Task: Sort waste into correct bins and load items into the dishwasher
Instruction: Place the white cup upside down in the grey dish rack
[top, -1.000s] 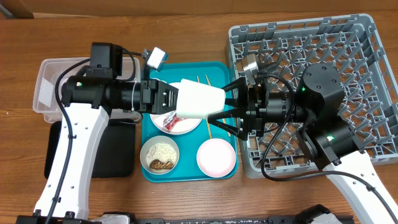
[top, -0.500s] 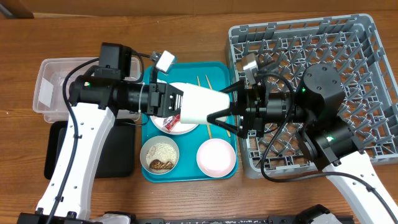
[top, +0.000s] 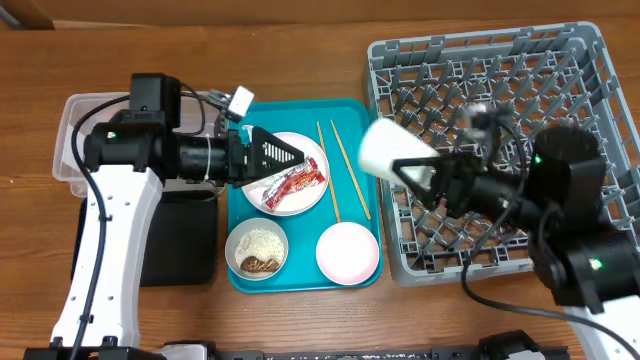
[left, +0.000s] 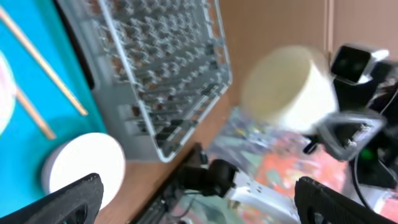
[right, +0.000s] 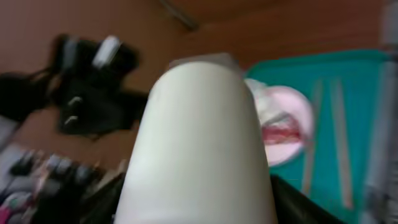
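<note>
While right end effector (top: 418, 176) grips cup (top: 385, 150), tray (top: 300, 108) holds two bowls (top: 257, 248), two chopsticks (top: 328, 172).

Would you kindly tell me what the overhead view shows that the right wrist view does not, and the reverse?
Only the overhead shows the clear tub, the black tray, the rice bowl and a second white bowl. Only the right wrist shows the small white cup close up, filling most of the frame. Both share that cup, the plate bearing the red-and-white wrapper, the chopsticks and the teal tray.
</note>
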